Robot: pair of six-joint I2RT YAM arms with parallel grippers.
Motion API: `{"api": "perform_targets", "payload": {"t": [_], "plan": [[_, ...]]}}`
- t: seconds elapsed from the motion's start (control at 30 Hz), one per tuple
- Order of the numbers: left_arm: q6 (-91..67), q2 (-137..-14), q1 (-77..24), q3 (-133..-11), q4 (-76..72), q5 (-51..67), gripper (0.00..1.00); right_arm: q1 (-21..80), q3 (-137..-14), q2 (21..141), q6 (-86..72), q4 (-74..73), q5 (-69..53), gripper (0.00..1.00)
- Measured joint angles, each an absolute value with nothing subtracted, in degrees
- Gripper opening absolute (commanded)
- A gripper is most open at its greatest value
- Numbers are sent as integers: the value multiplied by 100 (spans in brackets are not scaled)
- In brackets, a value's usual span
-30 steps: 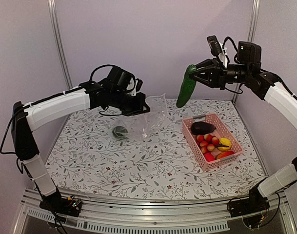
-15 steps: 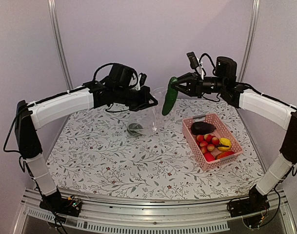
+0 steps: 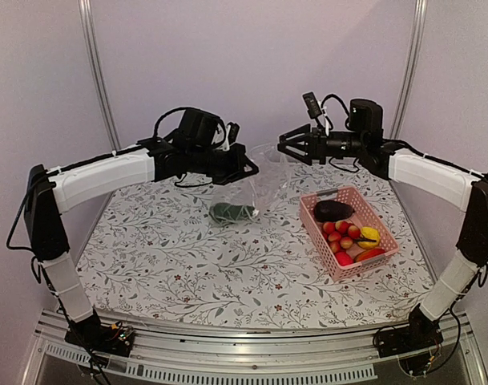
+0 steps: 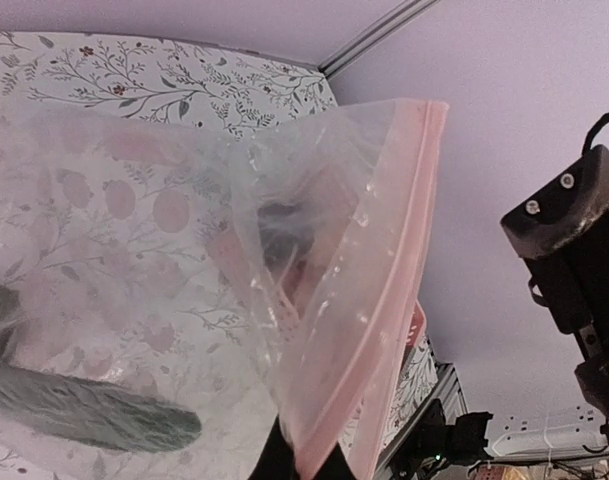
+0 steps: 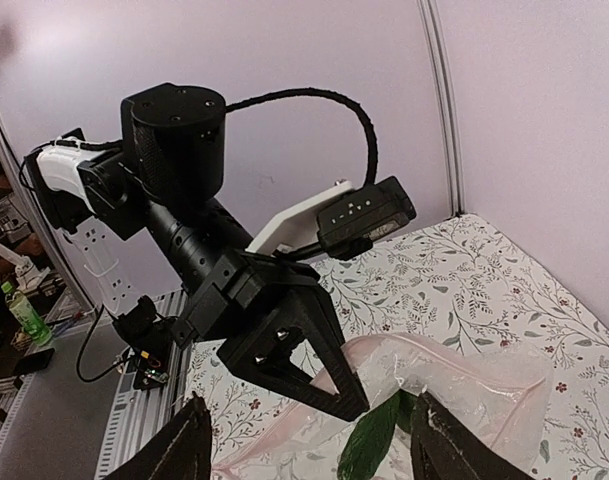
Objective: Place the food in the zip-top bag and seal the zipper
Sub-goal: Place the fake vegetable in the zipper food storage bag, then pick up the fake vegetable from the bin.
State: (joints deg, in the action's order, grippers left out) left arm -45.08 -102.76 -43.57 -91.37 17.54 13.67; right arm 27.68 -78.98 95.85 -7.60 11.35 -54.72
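Note:
My left gripper (image 3: 248, 168) is shut on the mouth edge of the clear zip-top bag (image 3: 265, 180) and holds it up and open above the table. The left wrist view shows the bag's pinkish zipper strip (image 4: 409, 250) running up from my shut fingers (image 4: 274, 462). A dark green cucumber (image 3: 234, 212) lies inside the bag's bottom, on the table; it also shows in the left wrist view (image 4: 84, 412). My right gripper (image 3: 285, 147) is open and empty just above the bag's mouth. The right wrist view shows the cucumber (image 5: 369, 445) in the bag (image 5: 474, 385) between my spread fingers (image 5: 189, 445).
A pink slotted basket (image 3: 388, 233) stands at the right with a dark eggplant (image 3: 332, 210), red cherry tomatoes (image 3: 340, 233), a yellow piece (image 3: 369, 237) and an orange-red piece (image 3: 370, 254). The back wall is close behind both grippers.
My right gripper carried the cucumber left to the bag's mouth and let it go. The cucumber dropped into the bag and now lies at its bottom. The left gripper kept the bag open.

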Motion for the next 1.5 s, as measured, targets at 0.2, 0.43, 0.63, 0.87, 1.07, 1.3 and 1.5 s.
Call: {"api": "perform_targets", "payload": {"t": [0.2,0.43,0.63,0.87,1.07,1.3,1.5], "plan": [[-4410,-10267,-4324,-9063,1737,1214,0,2526,-7900,8646,-5,-233,-5277,67],[-4233,-10022,-4320,-8705,1706,1094,0,1900,-7900,7743,1415,-2185,-4412,61],[-4073,-9756,-4320,-8453,1693,1050,0,1588,-7819,7682,2447,-3664,-3546,52],[-3918,-9636,-4320,-8305,1680,1022,0,873,-7599,7780,3094,-4711,-2875,46],[-3844,-9631,-4320,-8250,1667,1024,0,628,-7599,8226,3326,-4967,-2515,43],[-3769,-9631,-4318,-8250,1664,1026,0,626,-7644,8753,3754,-4936,-2290,46],[-3765,-9631,-4316,-8250,1664,1028,0,740,-8136,9421,4388,-4871,-2036,59]]}}
